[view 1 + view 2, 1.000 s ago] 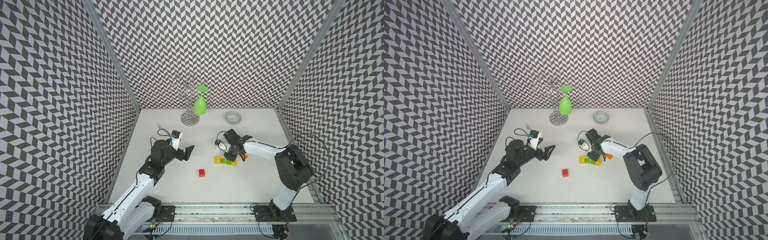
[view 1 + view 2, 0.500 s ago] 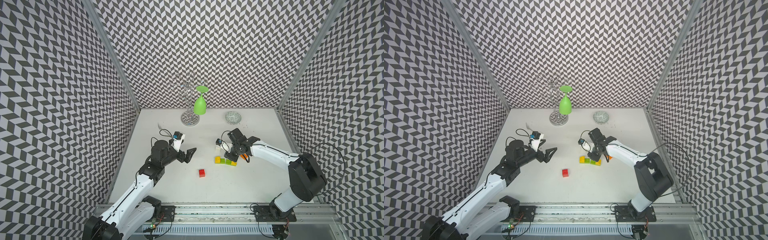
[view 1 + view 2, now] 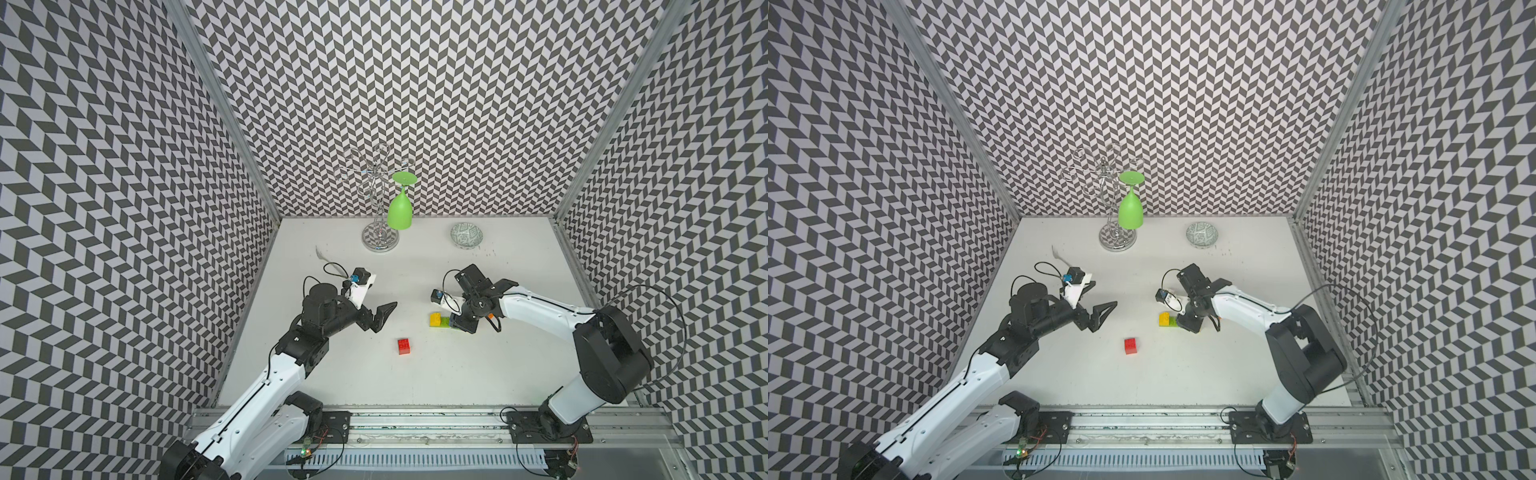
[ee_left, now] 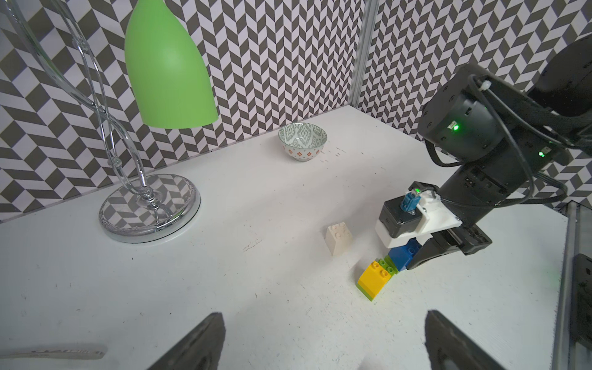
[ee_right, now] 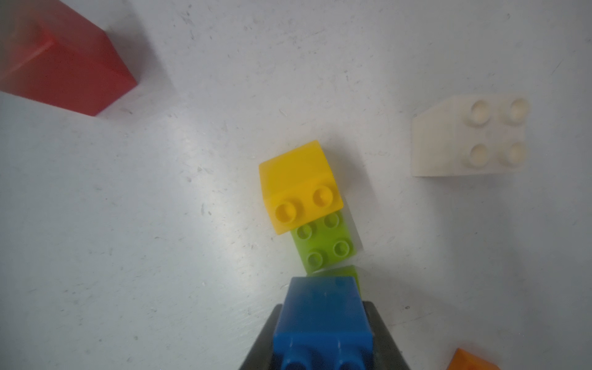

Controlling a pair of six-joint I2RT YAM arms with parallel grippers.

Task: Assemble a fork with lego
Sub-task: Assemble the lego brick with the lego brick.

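Observation:
The fork is a small lego build on the table: a yellow brick [image 3: 435, 319] [image 5: 301, 185] on one end of a lime-green brick [image 5: 326, 243] [image 4: 389, 265]. My right gripper [image 3: 463, 323] [image 5: 323, 336] is shut on a blue brick [image 5: 323, 314] [image 4: 400, 254] at the green brick's other end; I cannot tell whether they touch. A red brick [image 3: 402, 346] [image 3: 1131, 345] lies alone nearer the front. A white brick [image 4: 339, 237] [image 5: 471, 134] and an orange brick [image 5: 471, 360] lie close by. My left gripper [image 3: 380, 318] [image 4: 323, 320] hangs open and empty, left of the build.
A wire glass stand [image 3: 380, 241] holding an upside-down green glass [image 3: 400, 212] is at the back, with a patterned bowl [image 3: 467, 235] to its right. A thin pale plastic fork [image 3: 322, 255] lies at the back left. Patterned walls close three sides.
My right gripper, still holding the blue brick, has come forward over the build while its elbow swung out to the right. My left gripper has drifted slightly forward.

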